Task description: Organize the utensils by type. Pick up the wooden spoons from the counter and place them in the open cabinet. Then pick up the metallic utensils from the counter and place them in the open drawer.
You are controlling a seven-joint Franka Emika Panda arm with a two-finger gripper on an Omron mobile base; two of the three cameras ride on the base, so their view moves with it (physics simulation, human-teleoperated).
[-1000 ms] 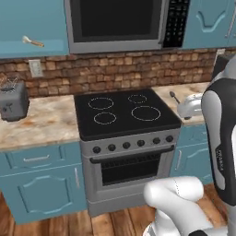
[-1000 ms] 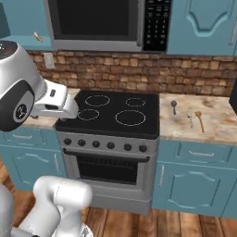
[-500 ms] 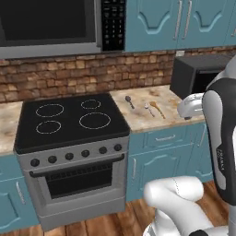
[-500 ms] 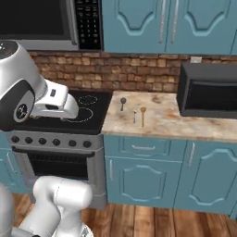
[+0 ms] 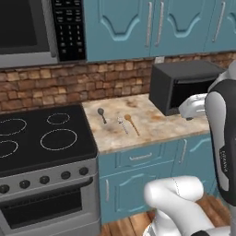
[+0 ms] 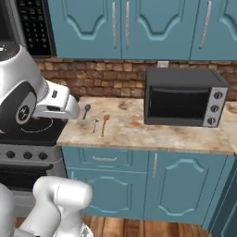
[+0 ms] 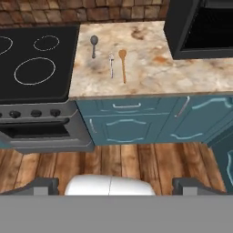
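we see a black stovetop with white burner rings, left of the worktop, above an oven with a row of dark knobs. a toaster oven sits against the brick wall. a microwave hangs over the stove. teal wall cupboards run along the top, and wood flooring lies below.

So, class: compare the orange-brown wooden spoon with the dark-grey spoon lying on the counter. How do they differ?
The wooden spoon is orange-brown; the dark-grey spoon looks metallic. The wooden spoon looks longer than the dark-grey spoon. The dark-grey spoon lies nearer the stovetop, the wooden spoon nearer the toaster oven. Both lie flat on the counter, bowls toward the brick wall.
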